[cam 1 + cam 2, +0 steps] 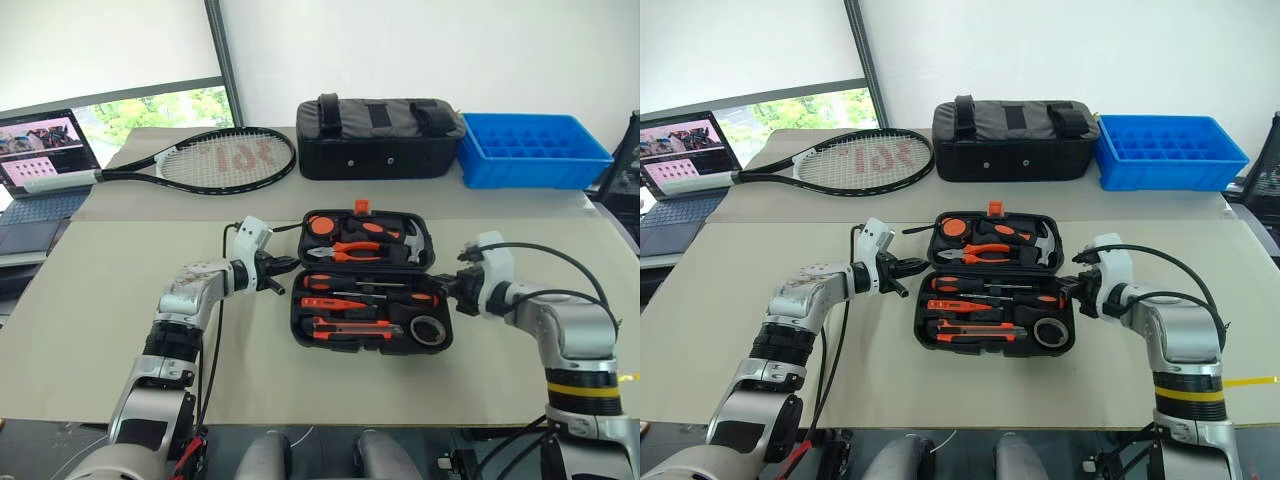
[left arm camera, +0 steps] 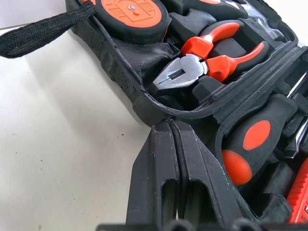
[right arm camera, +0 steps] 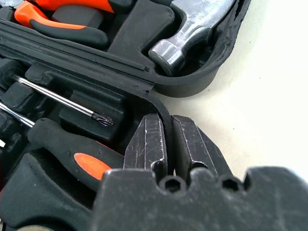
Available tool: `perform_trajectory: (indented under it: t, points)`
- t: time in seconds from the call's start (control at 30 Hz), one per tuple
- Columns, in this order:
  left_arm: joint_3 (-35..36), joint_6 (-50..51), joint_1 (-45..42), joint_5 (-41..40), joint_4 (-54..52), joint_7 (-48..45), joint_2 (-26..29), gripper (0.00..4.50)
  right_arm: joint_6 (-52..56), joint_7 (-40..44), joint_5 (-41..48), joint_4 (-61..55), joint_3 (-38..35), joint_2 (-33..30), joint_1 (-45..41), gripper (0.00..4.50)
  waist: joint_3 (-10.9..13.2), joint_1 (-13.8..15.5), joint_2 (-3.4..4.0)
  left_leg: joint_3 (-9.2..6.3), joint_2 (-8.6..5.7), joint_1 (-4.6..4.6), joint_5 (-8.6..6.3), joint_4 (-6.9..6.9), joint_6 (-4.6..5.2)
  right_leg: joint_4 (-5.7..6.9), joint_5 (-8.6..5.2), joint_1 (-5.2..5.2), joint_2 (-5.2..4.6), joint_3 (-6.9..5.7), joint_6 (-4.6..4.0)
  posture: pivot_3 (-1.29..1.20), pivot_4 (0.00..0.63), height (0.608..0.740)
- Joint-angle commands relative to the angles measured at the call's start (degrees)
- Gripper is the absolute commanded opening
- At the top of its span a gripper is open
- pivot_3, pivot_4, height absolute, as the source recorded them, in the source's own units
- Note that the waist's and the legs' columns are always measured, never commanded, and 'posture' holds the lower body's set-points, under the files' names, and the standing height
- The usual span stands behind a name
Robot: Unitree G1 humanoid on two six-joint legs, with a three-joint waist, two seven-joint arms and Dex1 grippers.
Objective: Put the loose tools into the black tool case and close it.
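The left gripper (image 1: 283,272) is hovering just beside the left edge of the open case (image 1: 300,330), at the hinge line, its fingers (image 2: 168,168) pressed together and gripping nothing. The right gripper (image 1: 450,286) is sitting on the case's right edge, also at the hinge, its fingers (image 3: 151,144) closed on the rim, which runs between them. The case is lying flat open on the table (image 1: 100,320) between the two grippers, with the tools seated inside: in the near half the knife (image 1: 340,329), the two screwdrivers (image 1: 350,292) and the tape roll (image 1: 428,328) at its right corner; in the far half pliers (image 1: 350,250), a tape measure (image 1: 322,226) and a hammer (image 1: 412,242). The orange latch (image 1: 361,207) is sticking up on the case's far edge. Well beyond the case a racket (image 1: 215,158), a black bag (image 1: 380,138) and a blue crate (image 1: 535,150) are lying along the back of the table, and a laptop (image 1: 45,145) is standing off to the far left of it.
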Motion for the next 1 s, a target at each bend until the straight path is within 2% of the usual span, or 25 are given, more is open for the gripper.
perform_trajectory:
  t: [0.03, 0.07, 0.17, 0.37, 0.5, 0.6, 0.7, 1.0]
  points:
    - [1.36, 0.77, -1.03, -1.64, -1.87, -1.86, 2.48, 0.00, -1.99, 3.31, 3.59, -3.56, -0.16, -2.18, 0.29, 0.92, 0.00, -0.02, 0.00, 0.00, 0.00, 0.00, 0.00, 0.00, 0.00, 0.00, 0.00, -0.01, 0.00, 0.00, 0.00, 0.00, 0.150, 0.707]
    - [1.66, 1.19, -1.13, -1.91, -1.93, -2.19, 3.10, 0.00, -1.94, 3.74, 4.15, -3.55, -0.60, -2.60, 0.18, 1.12, 0.00, -0.08, 0.00, 0.01, 0.00, -0.01, 0.00, -0.02, 0.00, 0.00, 0.00, -0.03, 0.00, 0.00, 0.00, 0.00, 0.150, 0.707]
    - [2.37, 1.93, -1.59, -2.86, -1.73, -2.95, 4.55, 0.00, -1.28, 4.95, 6.35, -2.77, -2.15, -4.01, -1.07, 2.15, 0.00, -0.31, 0.00, 0.01, 0.03, -0.01, 0.00, -0.04, 0.00, 0.00, 0.00, -0.03, 0.03, 0.00, 0.00, 0.00, 0.150, 0.707]
    - [4.75, 7.50, -3.37, -8.30, -2.53, -4.78, 4.51, 0.00, -1.50, 3.25, 8.55, 7.51, -5.91, -4.62, -8.10, 2.15, 0.01, -0.55, -0.02, 0.05, 0.02, 0.01, 0.04, 0.07, 0.05, -0.02, 0.00, -0.01, 0.01, 0.01, 0.00, 0.00, 0.150, 0.707]
    - [5.76, 9.79, -6.65, -9.84, 2.68, -4.90, 3.94, 0.00, -3.20, 2.92, 8.22, 17.58, -6.15, -3.97, -13.31, 2.15, 0.02, -0.60, -0.04, 0.06, 0.03, 0.01, 0.08, 0.08, 0.11, -0.02, 0.00, -0.02, 0.02, 0.01, 0.00, 0.00, 0.150, 0.707]
    - [6.58, 10.25, -10.56, -9.78, 10.06, -4.37, 3.63, 0.00, -5.16, 3.94, 7.71, 25.71, -5.06, -3.85, -17.17, 2.15, 0.02, -0.65, -0.03, 0.07, 0.02, 0.02, 0.08, 0.04, 0.12, -0.01, 0.00, -0.03, 0.03, 0.00, 0.00, 0.00, 0.150, 0.707]
    - [7.63, 9.17, -15.68, -9.20, 19.44, -4.23, 3.28, 0.00, -8.99, 6.49, 6.04, 38.54, -3.02, -3.67, -23.06, 2.15, 0.03, -0.95, -0.04, 0.13, 0.01, 0.02, 0.09, 0.03, 0.12, -0.02, 0.00, -0.05, 0.02, 0.02, -0.01, 0.00, 0.150, 0.707]
    - [8.36, 10.45, -19.27, -9.59, 27.08, -6.99, 2.71, 0.00, -15.43, 13.02, 2.56, 54.95, 2.28, -3.07, -31.04, 2.15, 0.03, -0.99, -0.03, 0.16, 0.03, -0.10, 0.09, -0.15, 0.13, 0.14, 0.01, -0.15, 0.01, 0.01, -0.02, 0.00, 0.150, 0.707]
